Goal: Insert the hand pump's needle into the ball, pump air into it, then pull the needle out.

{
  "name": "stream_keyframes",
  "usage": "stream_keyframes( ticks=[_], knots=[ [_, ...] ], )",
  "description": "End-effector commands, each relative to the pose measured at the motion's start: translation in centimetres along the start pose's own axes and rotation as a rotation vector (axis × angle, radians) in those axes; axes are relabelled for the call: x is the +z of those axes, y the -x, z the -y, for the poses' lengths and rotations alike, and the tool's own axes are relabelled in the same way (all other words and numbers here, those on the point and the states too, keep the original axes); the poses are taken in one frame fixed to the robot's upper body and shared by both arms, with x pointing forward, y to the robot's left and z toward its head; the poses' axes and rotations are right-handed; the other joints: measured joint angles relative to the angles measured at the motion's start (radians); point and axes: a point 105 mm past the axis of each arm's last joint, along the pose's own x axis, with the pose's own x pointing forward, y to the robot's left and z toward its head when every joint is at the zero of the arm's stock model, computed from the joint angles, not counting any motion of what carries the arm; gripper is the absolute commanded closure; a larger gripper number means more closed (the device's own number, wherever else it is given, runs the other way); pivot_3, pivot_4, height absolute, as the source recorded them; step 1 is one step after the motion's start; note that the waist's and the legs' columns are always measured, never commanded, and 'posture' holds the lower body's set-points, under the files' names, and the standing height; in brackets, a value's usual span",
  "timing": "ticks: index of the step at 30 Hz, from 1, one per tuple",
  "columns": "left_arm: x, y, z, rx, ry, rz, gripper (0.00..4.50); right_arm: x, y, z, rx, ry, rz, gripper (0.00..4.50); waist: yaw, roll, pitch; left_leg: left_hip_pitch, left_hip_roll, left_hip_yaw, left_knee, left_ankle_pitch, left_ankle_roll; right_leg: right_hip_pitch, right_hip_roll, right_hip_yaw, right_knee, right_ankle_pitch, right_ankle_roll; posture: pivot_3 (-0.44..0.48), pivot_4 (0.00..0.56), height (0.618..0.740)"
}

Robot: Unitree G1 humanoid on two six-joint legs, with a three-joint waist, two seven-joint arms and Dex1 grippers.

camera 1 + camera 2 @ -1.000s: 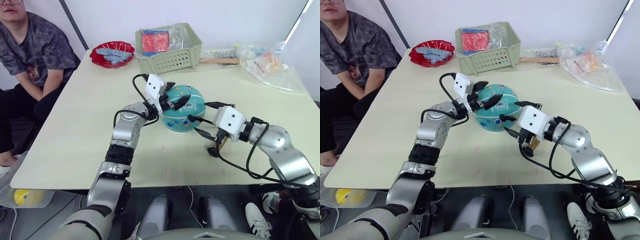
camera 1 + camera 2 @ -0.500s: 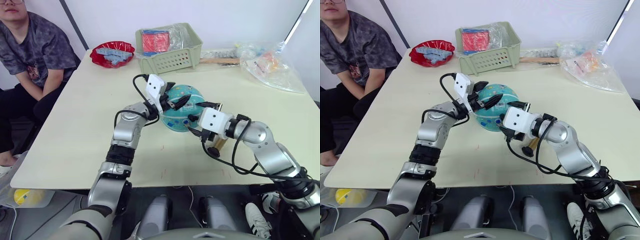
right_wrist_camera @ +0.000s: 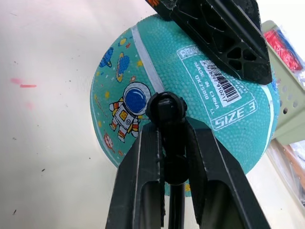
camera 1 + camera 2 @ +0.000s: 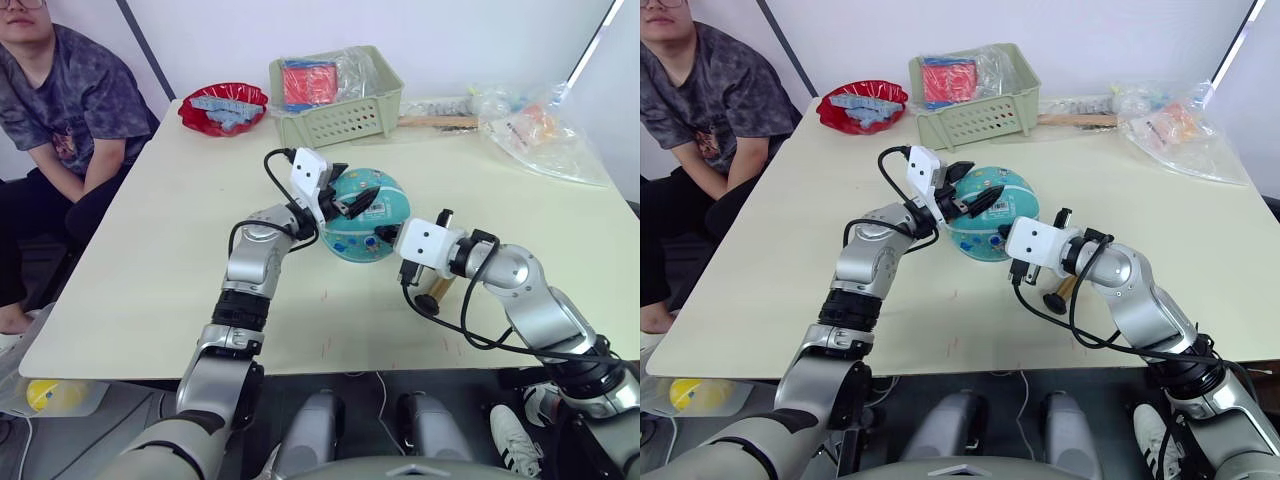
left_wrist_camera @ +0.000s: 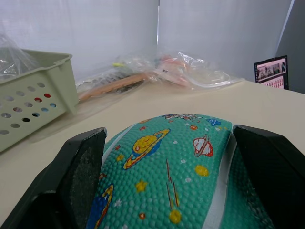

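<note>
Here I judged the needle was already in the ball, so I was closing on the fitting where it stood; I could not make out the valve itself. My left end effector (image 4: 352, 204) sat spread wide over the teal, white-seamed rubber ball (image 4: 366, 215), one finger on each flank, steadying it on the pale worktop (image 4: 150, 250). My right end effector (image 3: 167, 143) was clamped on the black needle fitting (image 3: 166, 108), at the ball's side, with the needle already in. The gold pump cylinder (image 4: 437, 292) lay at the ball's four o'clock.
</note>
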Motion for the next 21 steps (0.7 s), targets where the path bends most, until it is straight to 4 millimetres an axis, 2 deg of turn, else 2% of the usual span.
stream_keyframes(
  ticks=[1, 10, 21],
  knots=[
    [-3.2, 0.1, 0.5, 0.018, 0.035, -0.109, 0.00, 0.7, 0.7, 1.2, -0.058, 0.026, 0.043, 4.39, 0.000, 0.000, 0.000, 0.000, 0.000, 0.000, 0.000, 0.000, 0.000, 0.000, 0.000, 0.000, 0.000, 0.000, 0.000, 0.000, 0.150, 0.738],
    [-4.8, 0.1, 0.7, 0.089, 0.046, -0.159, 0.00, 1.5, 1.0, 1.4, -0.068, 0.022, 0.115, 4.39, 0.002, 0.000, 0.000, 0.000, 0.000, 0.000, 0.000, 0.000, 0.000, 0.000, 0.000, 0.000, 0.000, 0.000, 0.000, 0.000, 0.150, 0.738],
    [-6.8, -0.3, 0.6, 0.164, 0.038, -0.219, 0.00, 2.4, 3.1, 2.1, -0.065, 0.063, 0.125, 4.39, 0.025, 0.000, 0.000, 0.000, -0.001, -0.002, 0.001, 0.000, 0.000, 0.002, -0.001, -0.002, -0.001, 0.000, 0.000, 0.000, 0.150, 0.738]
  ],
)
